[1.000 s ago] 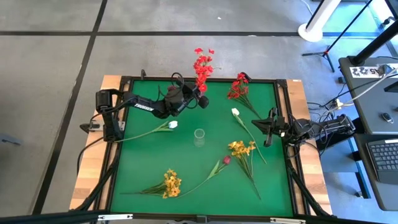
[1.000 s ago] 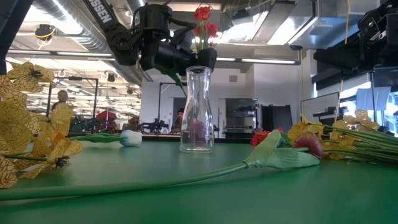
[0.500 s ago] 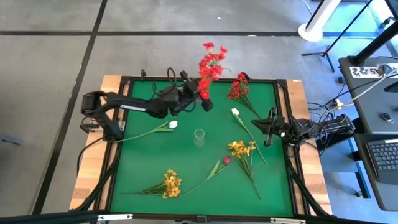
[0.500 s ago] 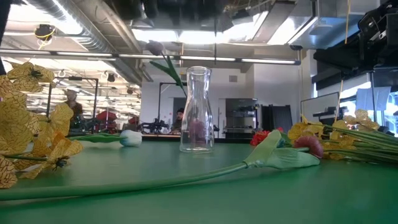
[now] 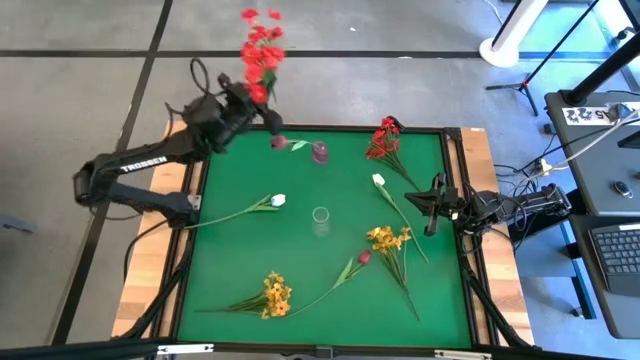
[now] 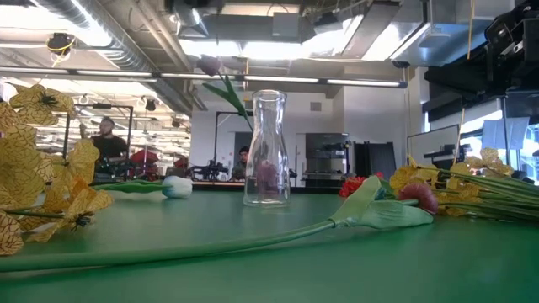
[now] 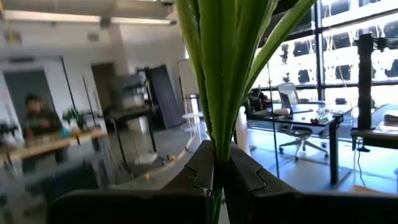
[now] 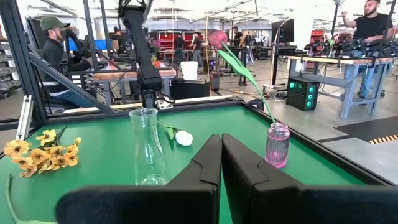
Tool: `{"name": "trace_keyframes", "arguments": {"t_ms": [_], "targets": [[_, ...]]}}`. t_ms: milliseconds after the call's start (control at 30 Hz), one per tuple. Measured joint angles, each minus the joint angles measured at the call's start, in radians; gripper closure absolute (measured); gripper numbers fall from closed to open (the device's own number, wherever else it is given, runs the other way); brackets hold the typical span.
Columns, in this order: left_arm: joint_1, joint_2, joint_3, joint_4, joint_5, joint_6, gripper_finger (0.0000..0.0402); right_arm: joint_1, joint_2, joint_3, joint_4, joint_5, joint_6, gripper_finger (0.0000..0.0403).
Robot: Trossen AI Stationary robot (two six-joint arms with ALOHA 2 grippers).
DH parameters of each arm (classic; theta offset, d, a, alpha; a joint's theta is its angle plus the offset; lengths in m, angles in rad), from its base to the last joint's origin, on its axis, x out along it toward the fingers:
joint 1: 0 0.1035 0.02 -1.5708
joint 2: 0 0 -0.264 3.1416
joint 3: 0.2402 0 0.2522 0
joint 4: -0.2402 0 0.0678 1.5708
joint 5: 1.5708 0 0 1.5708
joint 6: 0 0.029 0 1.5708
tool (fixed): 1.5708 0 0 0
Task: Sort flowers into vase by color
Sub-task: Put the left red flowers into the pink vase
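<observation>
Two arms: left one at work, right one parked
left gripper [image 5: 262, 112]: upper left of the high view, past the mat's far edge; fingers pinching the red spray [image 5: 258, 50] by its stalks, blossoms upright above the floor
left wrist close-up: dark angular fingers [image 7: 200, 171] pressed on a bundle of smooth flat green stalks [image 7: 219, 74]
right gripper [image 5: 432, 216]: right edge of the mat, fingers pressed together, holding nothing
mat [image 5: 230, 270]: flat green felt-like surface in a black frame on a wooden table [image 5: 140, 280]
clear vase [image 5: 320, 220]: glass, bottle-shaped with narrow neck, upright at mat centre, nothing in it
pink vase [image 5: 319, 152]: small, tinted glass, near the mat's top edge; one magenta tulip [image 5: 279, 142] stands in it, leaning left
second red spray [image 5: 382, 142]: lying at upper right of the mat
white tulips: one [image 5: 276, 200] left of the clear vase, one [image 5: 378, 180] to its upper right, both lying flat on long thin stems
yellow sprays: papery petals; one [image 5: 274, 295] lower left, one [image 5: 386, 239] right of centre
loose magenta tulip [image 5: 364, 257]: lying just beside the right yellow spray
</observation>
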Motion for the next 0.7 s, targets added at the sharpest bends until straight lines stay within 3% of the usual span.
{"name": "trace_keyframes", "arguments": {"t_ms": [133, 333, 533, 700], "targets": [[0.184, 0.01, -0.152, 0.074, 0.15, -0.139, 0.0394, 0.0, 0.0, 0.0, 0.0, 0.0, 0.0, 0.0388], [0.333, 0.133, -0.39, 0.423, 0.377, -0.316, 0.0394, 0.0, 0.0, 0.0, 0.0, 0.0, 0.0, 0.0388], [0.331, 0.307, -0.458, 0.697, 0.591, -0.426, 0.0394, 0.0, 0.0, 0.0, 0.0, 0.0, 0.0, 0.0388], [0.252, 0.433, -0.429, 0.808, 0.65, -0.429, 0.0394, 0.0, 0.0, 0.0, 0.0, 0.0, 0.0, 0.0388]]}}
